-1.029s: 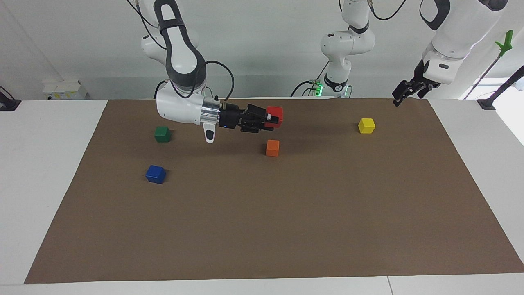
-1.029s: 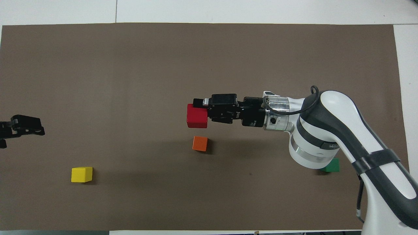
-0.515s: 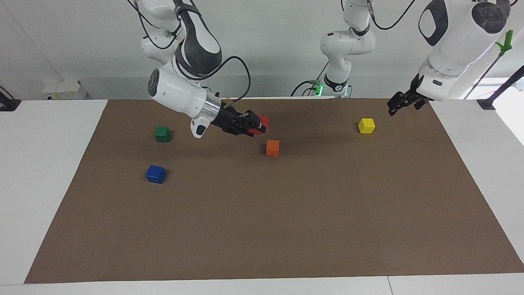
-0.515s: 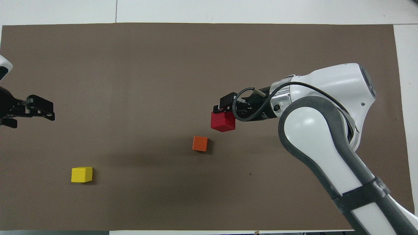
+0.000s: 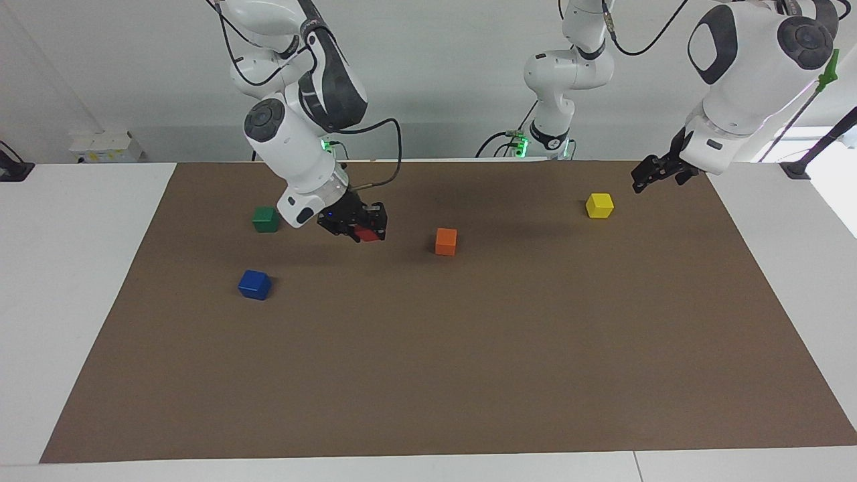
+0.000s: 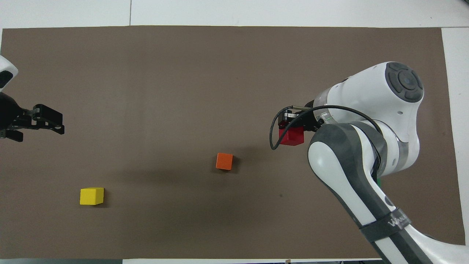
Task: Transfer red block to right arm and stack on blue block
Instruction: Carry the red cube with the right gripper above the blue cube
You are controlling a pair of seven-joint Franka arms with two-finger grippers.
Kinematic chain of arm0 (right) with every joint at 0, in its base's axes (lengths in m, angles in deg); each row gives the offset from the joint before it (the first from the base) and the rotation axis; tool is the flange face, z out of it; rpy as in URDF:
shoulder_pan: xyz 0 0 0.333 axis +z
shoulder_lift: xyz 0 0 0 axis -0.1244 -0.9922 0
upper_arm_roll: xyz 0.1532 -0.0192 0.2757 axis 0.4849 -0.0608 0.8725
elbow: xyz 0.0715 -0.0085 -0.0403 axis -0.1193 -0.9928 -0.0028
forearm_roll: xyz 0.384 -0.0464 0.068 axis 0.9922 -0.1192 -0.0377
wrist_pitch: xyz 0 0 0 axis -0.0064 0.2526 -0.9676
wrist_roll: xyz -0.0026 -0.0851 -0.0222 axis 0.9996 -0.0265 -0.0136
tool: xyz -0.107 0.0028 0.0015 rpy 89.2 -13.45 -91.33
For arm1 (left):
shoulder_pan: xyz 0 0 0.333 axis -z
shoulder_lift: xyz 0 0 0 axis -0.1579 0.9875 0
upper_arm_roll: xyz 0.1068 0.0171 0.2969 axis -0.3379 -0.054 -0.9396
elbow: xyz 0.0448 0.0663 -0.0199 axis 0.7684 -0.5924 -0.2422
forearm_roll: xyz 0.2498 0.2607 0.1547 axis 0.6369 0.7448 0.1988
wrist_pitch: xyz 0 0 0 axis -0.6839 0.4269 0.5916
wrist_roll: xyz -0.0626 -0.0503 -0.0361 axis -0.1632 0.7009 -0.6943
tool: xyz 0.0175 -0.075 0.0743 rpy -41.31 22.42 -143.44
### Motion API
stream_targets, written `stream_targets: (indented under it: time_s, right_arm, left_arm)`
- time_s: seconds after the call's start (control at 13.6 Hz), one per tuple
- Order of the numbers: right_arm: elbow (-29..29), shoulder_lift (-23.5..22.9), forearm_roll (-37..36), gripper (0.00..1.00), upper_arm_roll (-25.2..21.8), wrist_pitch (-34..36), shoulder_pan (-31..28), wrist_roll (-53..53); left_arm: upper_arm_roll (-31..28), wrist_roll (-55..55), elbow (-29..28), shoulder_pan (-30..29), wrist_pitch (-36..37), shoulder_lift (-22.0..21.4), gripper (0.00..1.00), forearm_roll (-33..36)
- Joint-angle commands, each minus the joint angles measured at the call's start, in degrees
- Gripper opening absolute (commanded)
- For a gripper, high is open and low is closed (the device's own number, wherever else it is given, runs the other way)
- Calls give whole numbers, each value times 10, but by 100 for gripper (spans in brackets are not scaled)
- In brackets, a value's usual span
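The red block [image 5: 367,233] is clamped in the right gripper [image 5: 358,227] upper left of centre in the facing view, handover done, left gripper [image 5: 659,169] spread empty at upper right; next comes carrying it down-left over the blue block [image 5: 254,284].

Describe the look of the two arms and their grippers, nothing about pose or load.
Both arms are glossy white shells with dark grey joint bands and round grey caps. The right arm has a silver wrist ring, a small green light and a thin black looping cable. The right gripper and the left gripper are black, two-fingered.
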Motion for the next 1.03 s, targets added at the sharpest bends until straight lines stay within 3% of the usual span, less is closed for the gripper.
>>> stream_targets:
  time_s: [0.0,0.37,0.51,0.81,0.96]
  right_arm:
    - [13,-3,-103,0,3,31,-22,-41]
    - [-4,1,-208,0,4,50,-78,-42]
    - [-20,3,-213,0,5,39,-115,-34]
    - [-109,25,-219,0,4,-85,-138,-31]
    - [-122,31,-244,0,4,-101,-138,-27]
  left_arm:
    - [18,-8,15,-27,18,0,100,-8]
    - [39,-9,13,-38,13,-14,100,-8]
    - [37,-8,13,-36,2,-14,100,-8]
    - [40,-11,11,-33,-24,-13,100,-8]
    - [45,-11,11,-34,-41,-13,100,-8]
